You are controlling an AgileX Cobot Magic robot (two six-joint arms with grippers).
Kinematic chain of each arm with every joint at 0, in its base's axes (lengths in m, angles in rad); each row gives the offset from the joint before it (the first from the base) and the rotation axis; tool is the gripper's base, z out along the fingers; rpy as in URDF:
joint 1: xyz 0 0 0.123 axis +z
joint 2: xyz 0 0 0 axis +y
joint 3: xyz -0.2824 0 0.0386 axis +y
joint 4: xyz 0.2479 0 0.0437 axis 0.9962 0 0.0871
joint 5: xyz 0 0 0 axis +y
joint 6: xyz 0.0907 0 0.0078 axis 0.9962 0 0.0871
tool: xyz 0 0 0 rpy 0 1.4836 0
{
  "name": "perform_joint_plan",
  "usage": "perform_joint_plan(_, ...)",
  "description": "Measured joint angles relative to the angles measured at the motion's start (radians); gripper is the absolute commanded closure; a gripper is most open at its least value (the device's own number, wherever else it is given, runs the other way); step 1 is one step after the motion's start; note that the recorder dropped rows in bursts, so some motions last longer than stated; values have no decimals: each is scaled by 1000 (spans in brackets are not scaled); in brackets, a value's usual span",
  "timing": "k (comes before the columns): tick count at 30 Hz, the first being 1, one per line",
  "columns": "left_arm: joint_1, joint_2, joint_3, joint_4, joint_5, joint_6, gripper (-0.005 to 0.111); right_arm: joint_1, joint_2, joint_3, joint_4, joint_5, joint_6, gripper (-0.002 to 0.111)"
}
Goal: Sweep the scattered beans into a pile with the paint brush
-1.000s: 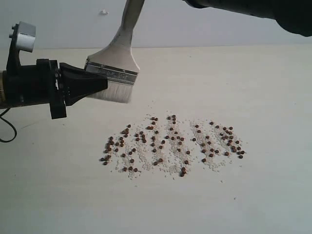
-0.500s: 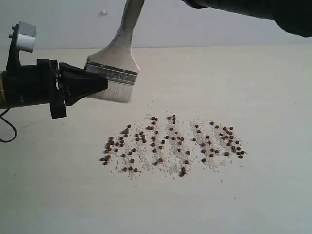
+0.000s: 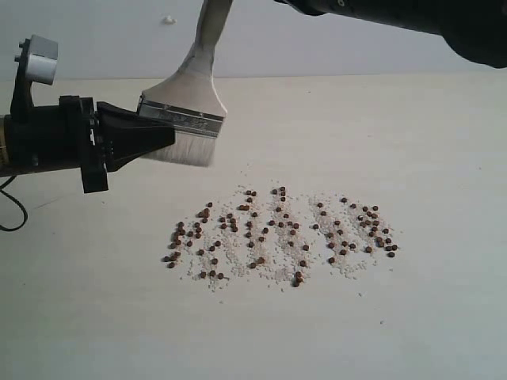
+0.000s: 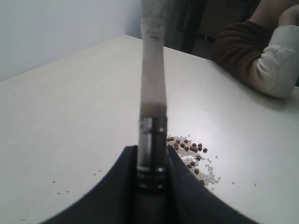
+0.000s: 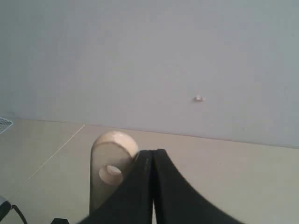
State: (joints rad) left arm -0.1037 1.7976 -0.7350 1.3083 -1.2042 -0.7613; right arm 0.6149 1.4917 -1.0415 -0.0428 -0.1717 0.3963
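**Brush held clear of the table, beans ahead of and below the left fingers**

We start with the pale, matte table (image 3: 444,158), which carries everything else. Over its far side reaches the dark right arm (image 3: 412,16). The black left gripper (image 3: 162,133) comes in level above the table.

The left fingers (image 4: 117,186) are clamped on the wide, flat paint brush (image 3: 186,99), one on each side of its silver metal band (image 4: 152,140). The brush's long axis runs steeply up from that grip. The pale wooden handle rises above the fingers and the whitish bristles (image 3: 186,152) hang just below them, clear of the surface.

In the right wrist view, the right gripper (image 5: 152,156) has its fingers pressed together just beside the handle's rounded end with its hole (image 5: 112,171). We cannot tell whether they touch the wood.

The small, round, reddish-brown beans (image 3: 277,233) lie scattered on the table in a loose band. The band sits lower than the left fingertips and further out along the way they point. It runs on away from them, its near end well apart from the bristles.

Fine whitish grains (image 3: 238,255) are mixed among the beans.

We judge the left arm the working one. The bristles must come down to the table beside the band before any sweep.
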Motion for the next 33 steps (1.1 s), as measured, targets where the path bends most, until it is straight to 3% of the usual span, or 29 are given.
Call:
perform_joint_plan(23,0,0,0,0,0,0,107,29,2,0,-105,-70,18,108)
perform_joint_plan(33,0,0,0,0,0,0,107,-54,-69,0,30,76,-81,108)
